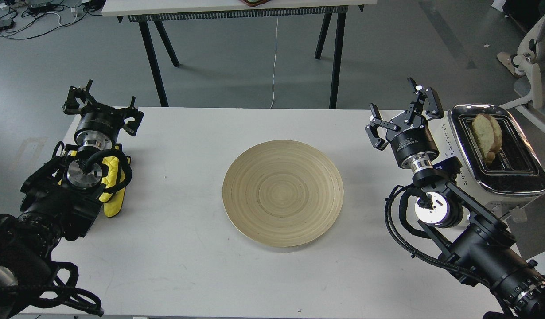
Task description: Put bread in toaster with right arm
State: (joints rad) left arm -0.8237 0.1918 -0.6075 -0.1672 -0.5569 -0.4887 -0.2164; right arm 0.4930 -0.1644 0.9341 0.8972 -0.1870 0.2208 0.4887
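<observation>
Bread (487,133) is standing in the toaster's (498,177) left slot, leaning, top half poking above the chrome. Just left of the toaster, the right gripper (403,115) hovers with fingers spread wide, gripping nothing. Far left of the toaster, past the bare wooden plate (237,195) on the worktop (188,266), the left gripper (102,108) looks spread too. That slice looks light, soft, crumbly; pinch it gently by the crusted top edge.

Bright, even overhead light (soft shadows), sharp throughout.
</observation>
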